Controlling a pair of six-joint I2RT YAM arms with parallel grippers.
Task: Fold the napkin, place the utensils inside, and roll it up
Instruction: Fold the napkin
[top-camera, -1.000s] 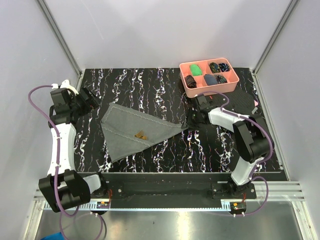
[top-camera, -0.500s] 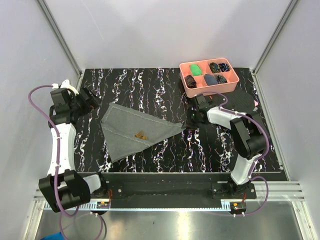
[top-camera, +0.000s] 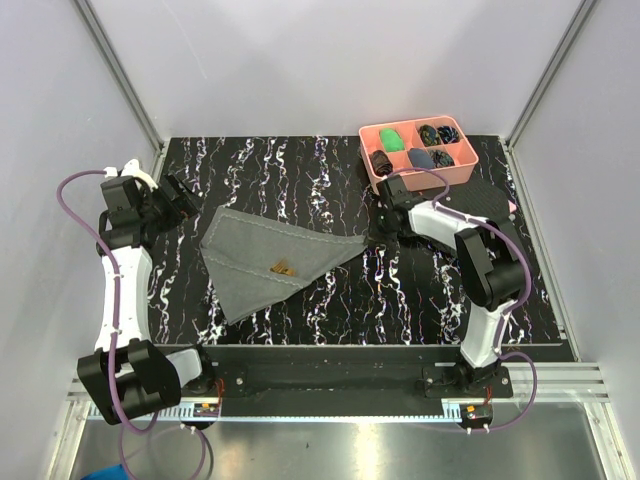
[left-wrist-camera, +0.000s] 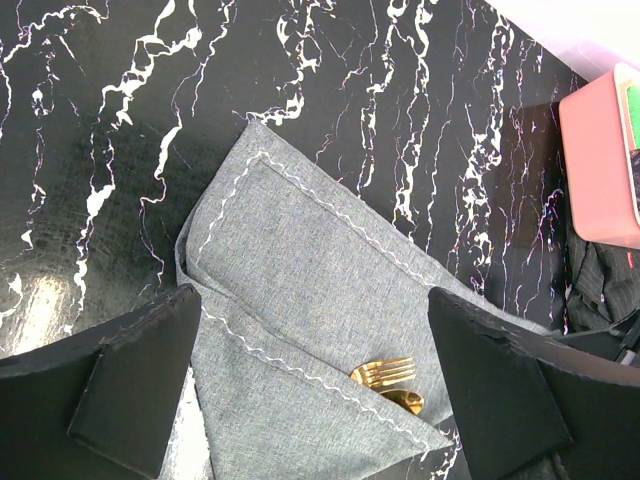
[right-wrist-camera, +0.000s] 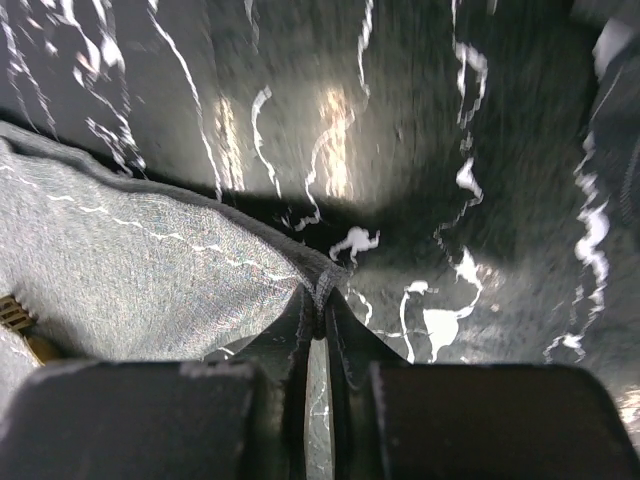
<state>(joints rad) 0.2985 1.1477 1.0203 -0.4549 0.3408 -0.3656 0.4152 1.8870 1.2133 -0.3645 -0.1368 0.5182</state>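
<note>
At mid-table, folded grey napkin (top-camera: 260, 265): right gripper (right-wrist-camera: 318, 318) pinches its right tip, likely to begin rolling over the gold fork (left-wrist-camera: 383, 372) and spoon (left-wrist-camera: 403, 401) (handles tucked under the fold); left gripper (top-camera: 183, 200) gapes wide, empty.

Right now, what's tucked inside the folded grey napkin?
A gold fork and a spoon poke out of the napkin. Their handles are covered by the cloth.
</note>
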